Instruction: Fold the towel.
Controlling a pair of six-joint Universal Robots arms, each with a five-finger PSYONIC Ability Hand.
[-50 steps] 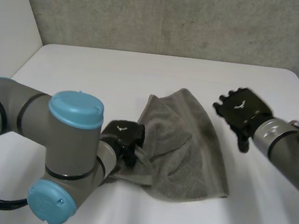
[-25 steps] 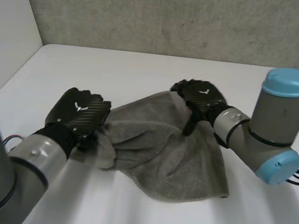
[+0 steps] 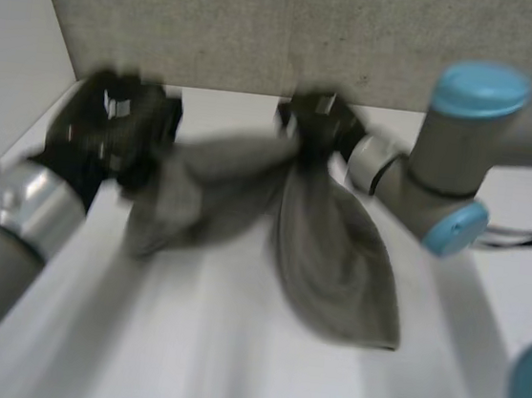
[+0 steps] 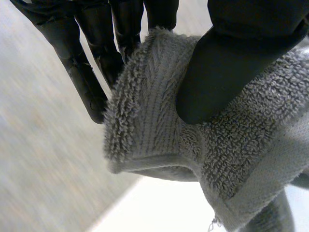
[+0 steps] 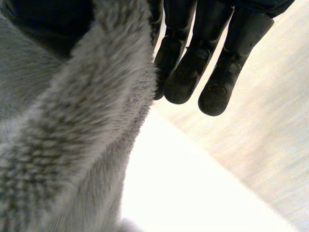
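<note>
The grey towel is lifted, strung between my two hands with its lower part draping down to the white table. My left hand holds one end at the back left. In the left wrist view its thumb pinches a corner of the towel against the fingers. My right hand grips the other end near the back middle. In the right wrist view the towel runs down beside the fingers, which are shut on its edge.
A grey wall rises right behind the table's back edge, close to both hands. A white side wall stands at the left. The right arm's elbow hangs over the table's right half.
Both hands rose and moved toward the back wall, pulling the towel up off the table. The right hand, resting on the towel's far edge before, has closed on it.
</note>
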